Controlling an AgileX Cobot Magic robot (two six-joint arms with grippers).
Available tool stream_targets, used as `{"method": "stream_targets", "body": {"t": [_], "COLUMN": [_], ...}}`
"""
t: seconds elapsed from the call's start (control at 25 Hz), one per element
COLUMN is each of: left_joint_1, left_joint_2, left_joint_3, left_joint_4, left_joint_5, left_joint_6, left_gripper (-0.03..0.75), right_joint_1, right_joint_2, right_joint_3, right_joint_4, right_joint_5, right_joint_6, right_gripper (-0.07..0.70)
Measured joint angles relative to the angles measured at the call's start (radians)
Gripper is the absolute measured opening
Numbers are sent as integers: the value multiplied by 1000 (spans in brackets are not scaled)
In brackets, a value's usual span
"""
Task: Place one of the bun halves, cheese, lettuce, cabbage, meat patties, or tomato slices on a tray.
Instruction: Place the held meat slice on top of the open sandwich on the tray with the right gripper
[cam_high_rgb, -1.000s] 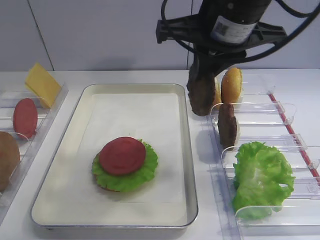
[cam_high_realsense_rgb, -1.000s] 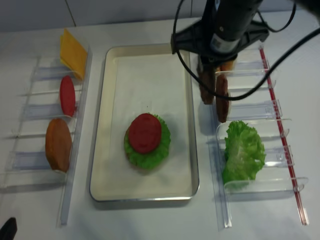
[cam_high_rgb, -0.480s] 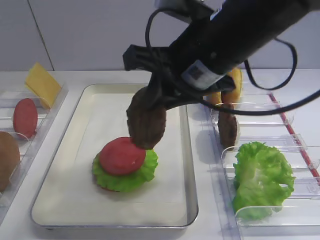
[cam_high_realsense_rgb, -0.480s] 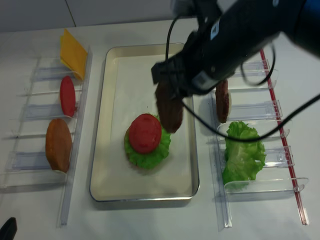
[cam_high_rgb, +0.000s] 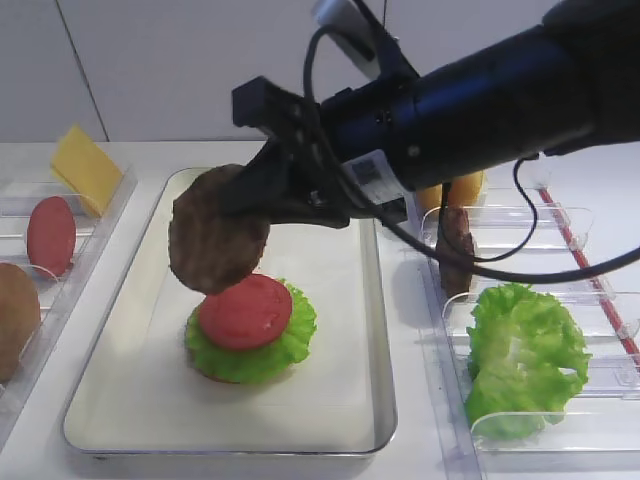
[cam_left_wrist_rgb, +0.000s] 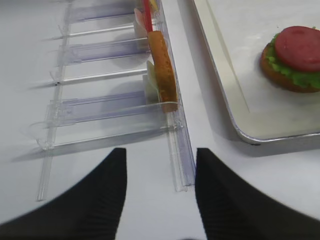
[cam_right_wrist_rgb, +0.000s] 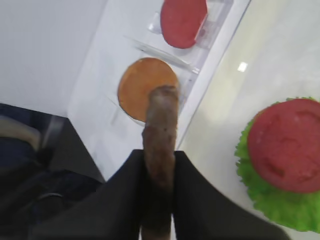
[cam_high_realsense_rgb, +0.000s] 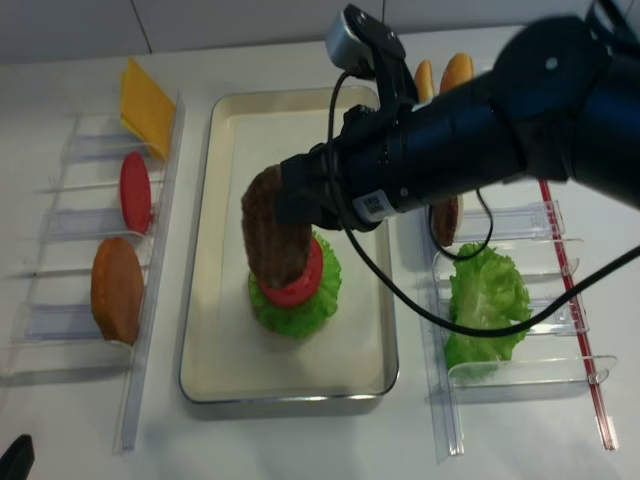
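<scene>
My right gripper (cam_high_rgb: 283, 190) (cam_right_wrist_rgb: 159, 156) is shut on a dark brown meat patty (cam_high_rgb: 217, 243) (cam_right_wrist_rgb: 160, 122) (cam_high_realsense_rgb: 272, 235), held on edge high above the tray (cam_high_rgb: 150, 385) (cam_high_realsense_rgb: 225, 375). The patty hangs over the left side of a stack there: a tomato slice (cam_high_rgb: 247, 312) (cam_right_wrist_rgb: 287, 145) on lettuce (cam_high_rgb: 255, 358) on a bun half. A second patty (cam_high_rgb: 456, 252) stands in the right rack. My left gripper (cam_left_wrist_rgb: 160, 152) is open over bare table by the left rack's end. No cabbage is in view.
The left clear rack (cam_left_wrist_rgb: 107, 102) holds cheese (cam_high_rgb: 80, 165), a tomato slice (cam_high_rgb: 50, 235) and a bun half (cam_high_rgb: 14, 318) (cam_left_wrist_rgb: 162, 70). The right rack (cam_high_rgb: 560, 225) holds lettuce (cam_high_rgb: 525, 355) and bun halves (cam_high_realsense_rgb: 457, 70) at the back.
My right gripper carried the patty from beside the right rack leftward and up over the tray, to above the tomato-topped stack. The left gripper's earlier position is not shown.
</scene>
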Motion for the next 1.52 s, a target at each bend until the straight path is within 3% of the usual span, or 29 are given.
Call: {"method": "stream_targets", "body": {"t": [0.2,0.36,0.44,0.68,1.0,1.52], "left_joint_1": [0,0,0,0,0,0], "left_joint_2": [0,0,0,0,0,0], "left_joint_3": [0,0,0,0,0,0], "left_joint_4": [0,0,0,0,0,0], "left_joint_5": [0,0,0,0,0,0], "left_joint_6": [0,0,0,0,0,0], "left_gripper": [328,328,328,328,328,328], "right_joint_1": [-172,-273,-277,-241,-232,-192], "right_joint_2": [29,106,143,195,235,340], "right_joint_3": [67,75,75,75,75,75], "right_joint_4": [279,322,318,312,302,370], "right_joint_5": [208,394,430,433,334,324], "right_joint_6": [-112,-91,-87,-119,-135,-159], "right_gripper": [128,128,128,128,128,128]}}
